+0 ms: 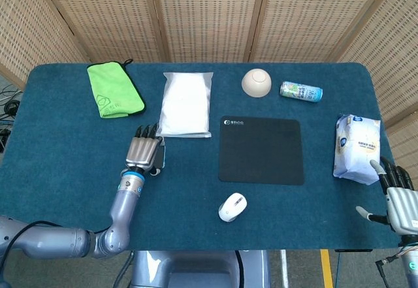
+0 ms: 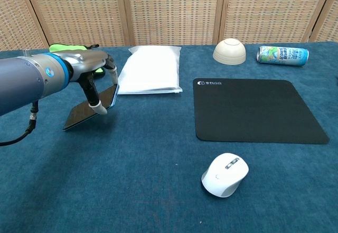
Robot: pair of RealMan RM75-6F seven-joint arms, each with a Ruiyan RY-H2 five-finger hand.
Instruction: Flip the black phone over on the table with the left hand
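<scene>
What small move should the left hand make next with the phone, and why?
Probably keep turning it over. The left hand holds the black phone tilted, its near edge on the table and its far edge raised, so the flip looks only partly done.

Blue table (image 1: 65,170) — mouse pad (image 1: 261,149), mouse (image 1: 232,207), bowl (image 1: 257,83).

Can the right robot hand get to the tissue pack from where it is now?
Probably yes. The right robot hand sits open at the table's right edge, just beside the tissue pack, and nothing lies between them.
</scene>
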